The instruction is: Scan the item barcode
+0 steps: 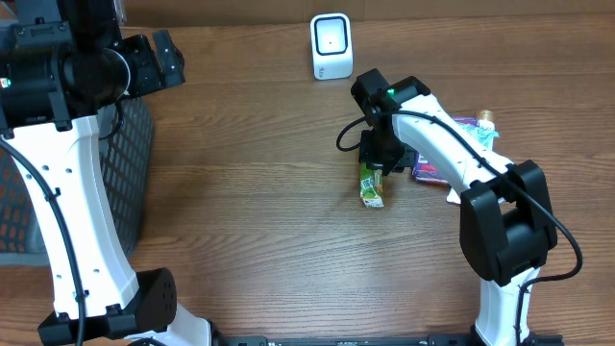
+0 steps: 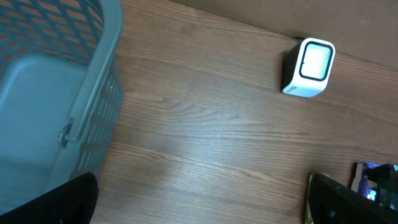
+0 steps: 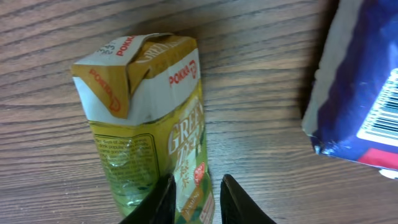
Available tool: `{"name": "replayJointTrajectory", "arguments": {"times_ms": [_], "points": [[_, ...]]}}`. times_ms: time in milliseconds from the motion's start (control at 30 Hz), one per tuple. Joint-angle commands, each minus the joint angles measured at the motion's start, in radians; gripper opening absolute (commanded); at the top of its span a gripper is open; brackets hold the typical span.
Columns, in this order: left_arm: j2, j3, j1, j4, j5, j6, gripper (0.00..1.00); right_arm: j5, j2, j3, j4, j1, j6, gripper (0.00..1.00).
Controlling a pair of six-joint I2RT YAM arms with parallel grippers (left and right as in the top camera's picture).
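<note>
A brown wood-grain table fills the overhead view, its planks running side to side, the finish matte and scuffed pale in places. Beyond its far edge, at 12 o'clock, runs a plain tan band; nothing more of the room shows.

The green-and-yellow cardboard tea carton lies flat on the wood just past the table's centre toward 3 o'clock, long axis running from 12 to 6 o'clock. The right gripper hangs over its 12 o'clock end. In the right wrist view the two dark fingers straddle the carton at one end, drawn in narrow but still part open, not yet gripping it while it rests on the table. Its folded, orange-trimmed top points away from the fingers.

At 3 o'clock from the carton, close beside it, lies a purple-and-blue printed packet, its white barcode label facing up in the right wrist view.

The white box-shaped scanner stands upright at 12 o'clock near the far edge, its dark-framed window lit.

At 9 o'clock a grey plastic lattice basket sits on the table. The left gripper hovers at 10 o'clock above the basket's far corner; in its own view the fingers stand spread wide, holding nothing.
</note>
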Motion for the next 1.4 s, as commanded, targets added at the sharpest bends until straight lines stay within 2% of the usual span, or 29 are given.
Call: {"name": "replayJointTrajectory", "arguments": {"times_ms": [0, 367, 533, 700, 767, 833, 900, 1167, 1367], "points": [[0.007, 0.016, 0.000, 0.004, 0.003, 0.019, 1.00, -0.043, -0.002, -0.005, 0.016, 0.011, -0.001, 0.23], [0.007, 0.016, -0.001, 0.004, 0.003, 0.019, 1.00, -0.064, -0.002, -0.005, 0.046, 0.095, -0.001, 0.24], [0.007, 0.016, 0.000, 0.004, 0.003, 0.019, 1.00, -0.064, -0.002, 0.020, 0.019, 0.087, 0.000, 0.25], [0.007, 0.016, 0.000, 0.004, 0.003, 0.019, 1.00, -0.100, -0.003, 0.052, -0.006, 0.010, -0.018, 0.36], [0.007, 0.016, 0.000, 0.004, 0.003, 0.019, 1.00, -0.171, -0.003, 0.051, -0.005, -0.029, -0.064, 0.49], [0.007, 0.016, -0.001, 0.004, 0.003, 0.019, 1.00, -0.277, -0.002, 0.045, 0.009, -0.070, -0.122, 0.57], [0.007, 0.016, 0.000, 0.004, 0.003, 0.019, 1.00, -0.357, -0.002, 0.035, 0.023, -0.092, -0.161, 0.60], [0.007, 0.016, 0.000, 0.004, 0.003, 0.019, 1.00, -0.522, -0.002, -0.109, 0.143, -0.099, -0.185, 0.61], [0.007, 0.016, 0.000, 0.004, 0.003, 0.019, 1.00, -0.561, -0.002, -0.236, 0.244, -0.099, -0.150, 0.57]]}}
